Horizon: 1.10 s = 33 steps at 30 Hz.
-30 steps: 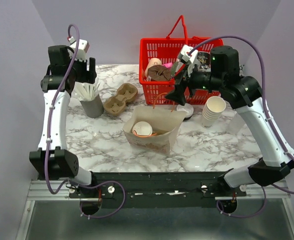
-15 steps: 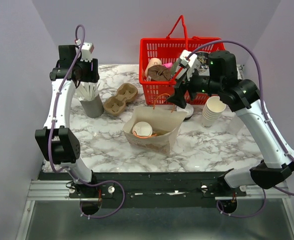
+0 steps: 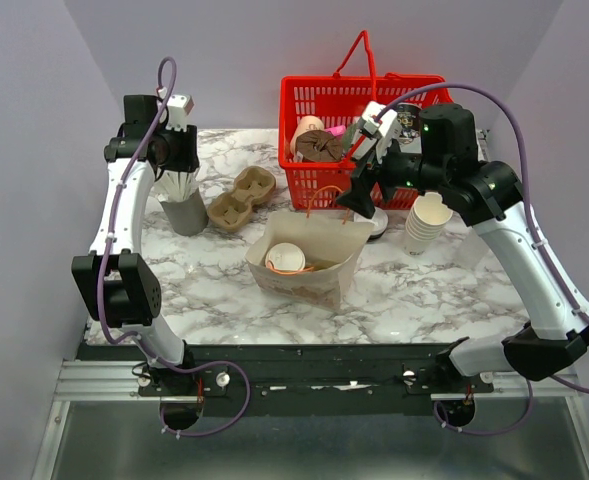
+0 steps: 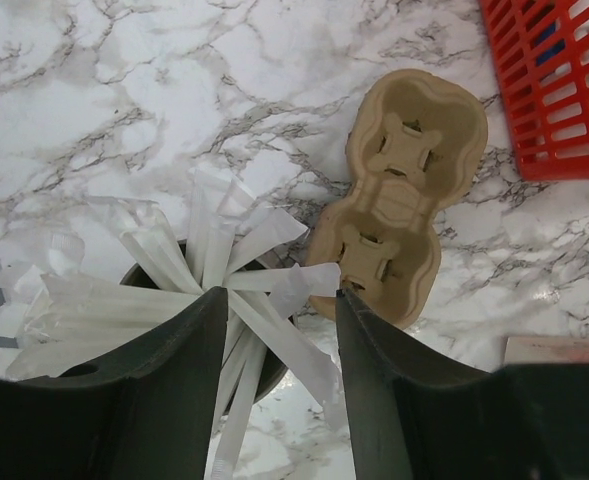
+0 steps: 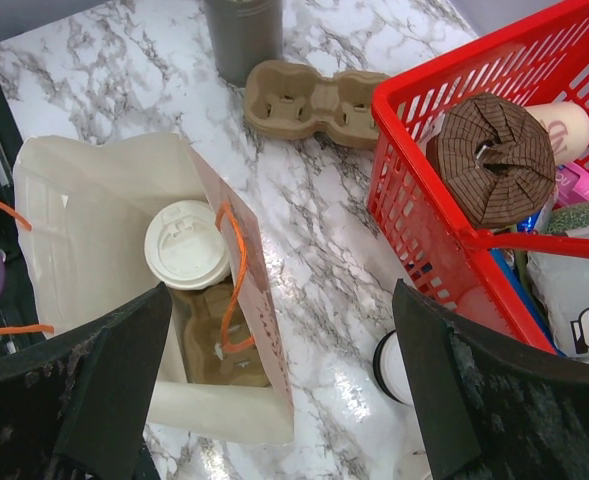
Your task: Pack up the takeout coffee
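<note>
The takeout coffee [image 3: 285, 258], a small white cup with a round white lid, stands inside the open cream paper bag [image 3: 304, 284] at the table's middle. The right wrist view shows its lid [image 5: 186, 245] from above, on a brown tray in the bag [image 5: 84, 200]. My right gripper [image 3: 359, 175] is wide open and empty, high above the bag's far right corner [image 5: 281, 292]. My left gripper [image 3: 179, 165] is open and empty above the grey holder of white wrapped straws [image 4: 224, 290], with straw ends between its jaws [image 4: 279, 300].
A red basket [image 3: 359, 100] with packets stands at the back. A loose brown cup carrier [image 3: 242, 197] lies left of it. A stack of lidless cups [image 3: 427, 220] and a short stack of lids [image 3: 376, 222] stand right of the bag. The straw holder [image 3: 184, 212] is at left.
My left arm has lowered its wrist and swung it a little right, over the straw holder. The right gripper, the bag and the cup have hardly moved.
</note>
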Tool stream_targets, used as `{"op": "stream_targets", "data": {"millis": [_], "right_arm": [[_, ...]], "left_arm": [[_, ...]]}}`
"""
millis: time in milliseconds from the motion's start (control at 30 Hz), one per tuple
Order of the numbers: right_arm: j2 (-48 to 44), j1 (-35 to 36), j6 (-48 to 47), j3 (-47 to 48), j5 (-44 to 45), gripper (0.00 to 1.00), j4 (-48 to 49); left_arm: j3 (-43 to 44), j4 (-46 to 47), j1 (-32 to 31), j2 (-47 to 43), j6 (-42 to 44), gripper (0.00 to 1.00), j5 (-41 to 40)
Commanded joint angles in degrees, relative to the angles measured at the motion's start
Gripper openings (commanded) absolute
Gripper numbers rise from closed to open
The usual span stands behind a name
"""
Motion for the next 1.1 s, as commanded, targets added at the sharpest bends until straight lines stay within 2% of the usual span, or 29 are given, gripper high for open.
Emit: {"op": "stream_targets", "data": {"millis": [0,233,267,300,533,600,633,667,700,900,1067], "right_arm": [[-0.39,-0.35,-0.25,-0.11,0.84,1.0,1.51],[-0.29,-0.35,-0.25,-0.02,0.31,1.0,1.16],[-0.38,-0.35,-0.25,-0.2,0.31,1.0,1.25],[-0.64,-0.35,-0.25,-0.46,0.31,1.0,1.25],[-0.91,-0.35,-0.52,-1.25,0.31,1.0,1.51],[-1.0,-0.35,-0.6,-1.17,0.49,1.0,1.42],[-0.91,-0.35,-0.69,-1.16,0.4,1.0,1.51],[-1.0,-0.44,-0.6,-1.16,0.49,1.0,1.42],[-1.0,-0.35,-0.69,-1.16,0.4,1.0,1.42],[-1.52,-0.35,-0.52,-1.6,0.31,1.0,1.68],[-1.26,-0.35,-0.78,-1.61,0.84,1.0,1.86]], "left_arm": [[-1.58,-1.16,-0.19,-0.86,0.46,0.52,-1.6],[2.2,-1.6,-0.37,1.51,0.9,0.42,-1.51],[2.55,-1.77,-0.37,1.77,1.25,0.35,-1.42],[2.73,-2.12,-0.28,1.69,1.51,0.33,-1.25],[2.82,-2.3,-0.45,2.48,2.04,0.28,-0.72],[2.99,-2.3,-0.45,2.74,2.22,0.24,-0.63],[3.34,-2.39,-0.45,2.83,2.39,0.2,-0.54],[3.43,-2.3,-0.54,2.48,2.48,0.07,-0.54],[3.43,-2.04,-0.45,2.3,2.48,0.0,-0.63],[5.28,-1.08,-0.45,-3.14,3.88,0.0,-0.37],[10.37,-1.16,-0.8,-9.98,4.06,0.0,2.97]]}}
